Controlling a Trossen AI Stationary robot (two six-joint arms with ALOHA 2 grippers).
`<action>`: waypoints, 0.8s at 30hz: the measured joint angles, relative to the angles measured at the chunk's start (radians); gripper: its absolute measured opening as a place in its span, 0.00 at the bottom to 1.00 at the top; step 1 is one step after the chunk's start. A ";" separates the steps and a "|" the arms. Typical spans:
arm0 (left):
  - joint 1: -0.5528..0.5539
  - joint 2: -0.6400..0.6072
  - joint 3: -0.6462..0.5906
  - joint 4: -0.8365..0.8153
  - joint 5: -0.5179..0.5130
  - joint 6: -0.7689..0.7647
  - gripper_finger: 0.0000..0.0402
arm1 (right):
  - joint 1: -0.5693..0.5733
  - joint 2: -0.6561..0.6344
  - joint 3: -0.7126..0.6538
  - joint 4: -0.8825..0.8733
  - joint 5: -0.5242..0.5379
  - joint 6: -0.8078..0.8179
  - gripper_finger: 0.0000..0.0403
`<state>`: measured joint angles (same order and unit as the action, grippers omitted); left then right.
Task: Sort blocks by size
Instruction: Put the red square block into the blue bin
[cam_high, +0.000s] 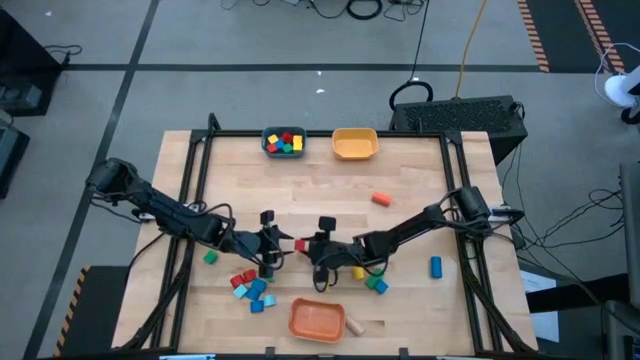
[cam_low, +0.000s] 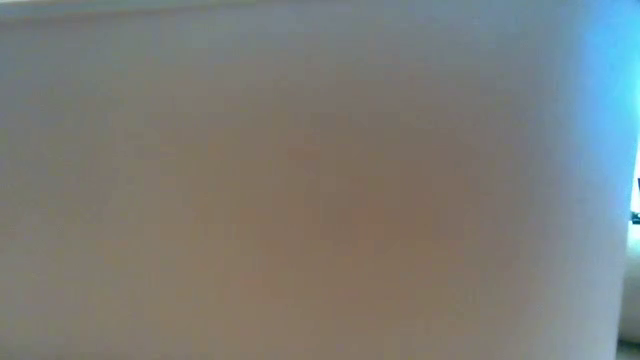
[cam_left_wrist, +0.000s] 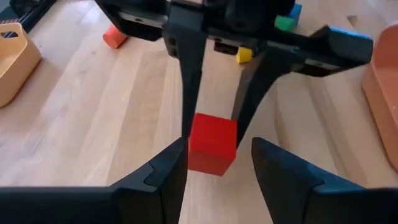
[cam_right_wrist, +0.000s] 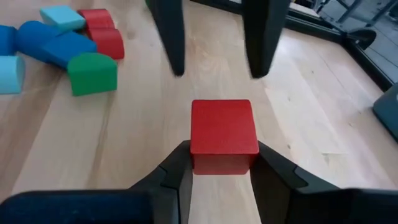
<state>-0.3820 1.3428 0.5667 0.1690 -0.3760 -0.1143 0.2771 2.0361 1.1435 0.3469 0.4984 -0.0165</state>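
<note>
Two grippers nose to nose at mid-table, a red cube (cam_right_wrist: 224, 135) between them. Right gripper (cam_right_wrist: 221, 163) pinching the cube: both fingers pressed against its sides, the cube sitting at the fingertips and lifted a little off the wood, or so the right wrist view suggests. Left gripper (cam_left_wrist: 219, 158) partly open, one finger on either side of the same cube (cam_left_wrist: 212, 142), a clear gap on each flank, nothing touching. From above, the cube (cam_high: 300, 244) only a red speck between left gripper (cam_high: 277, 243) and right gripper (cam_high: 318, 247).

Near the left gripper, toward the table's near edge, a loose cluster of blocks (cam_high: 252, 288): red, blue and light blue, some touching; in the right wrist view the same cluster (cam_right_wrist: 59, 43) with a green round-topped piece (cam_right_wrist: 92, 73) beside two red ones. A lone green block (cam_high: 210, 257) by the left arm. By the right gripper, a small group (cam_high: 372, 280) of yellow, green and blue. Farther right, a blue piece (cam_high: 436, 266) alone; toward the far side, an orange piece (cam_high: 380, 199) alone. A plain wood piece (cam_high: 355, 324) just beside the orange bowl (cam_high: 317, 319) at the near edge.

At the far edge, a teal bowl (cam_high: 270, 147) holding red, yellow and green cubes, and a yellow bowl (cam_high: 354, 145) beside it.

Low view blocked, nothing readable there.
</note>
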 joint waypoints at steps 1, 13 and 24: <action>0.000 0.003 0.000 -0.005 0.000 0.009 0.45 | 0.000 0.000 0.000 0.000 0.000 -0.002 0.27; 0.000 0.136 0.000 0.019 -0.130 0.045 0.72 | 0.002 -0.004 0.000 0.001 -0.002 -0.004 0.27; 0.002 0.161 0.000 0.140 -0.098 0.112 0.86 | 0.002 -0.004 0.000 -0.001 -0.006 -0.004 0.28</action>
<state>-0.3804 1.5038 0.5667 0.3091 -0.4736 -0.0023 0.2790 2.0323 1.1431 0.3462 0.4923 -0.0204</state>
